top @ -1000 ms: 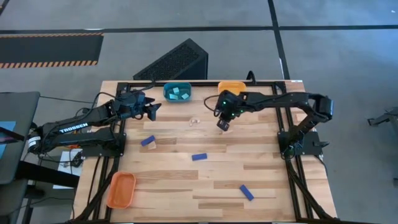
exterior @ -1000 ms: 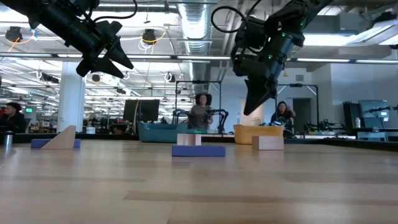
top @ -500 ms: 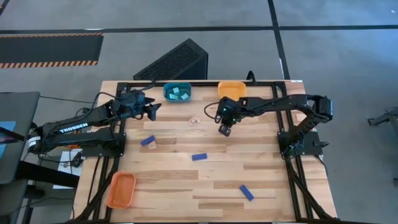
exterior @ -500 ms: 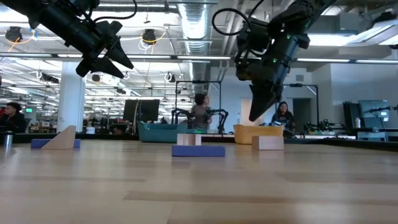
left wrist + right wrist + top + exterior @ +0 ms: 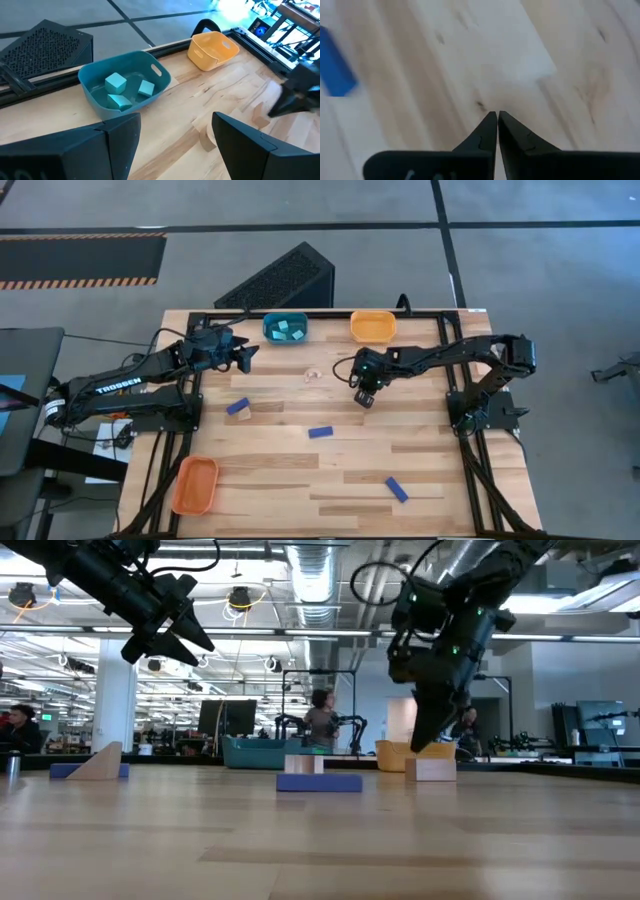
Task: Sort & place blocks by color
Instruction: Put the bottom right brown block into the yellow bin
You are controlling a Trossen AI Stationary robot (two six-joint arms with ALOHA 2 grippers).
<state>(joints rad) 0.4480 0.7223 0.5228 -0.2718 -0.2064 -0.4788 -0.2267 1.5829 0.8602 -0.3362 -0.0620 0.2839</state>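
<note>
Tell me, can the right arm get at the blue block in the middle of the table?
Probably yes. The right gripper, fingers shut and empty, hangs just beyond the blue block, with only bare table between them.

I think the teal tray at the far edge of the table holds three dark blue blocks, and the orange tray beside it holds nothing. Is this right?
Not quite. The three blocks in the teal tray are light cyan, not dark blue, as the left wrist view shows. The rest is correct: the orange tray beside it holds nothing.
</note>
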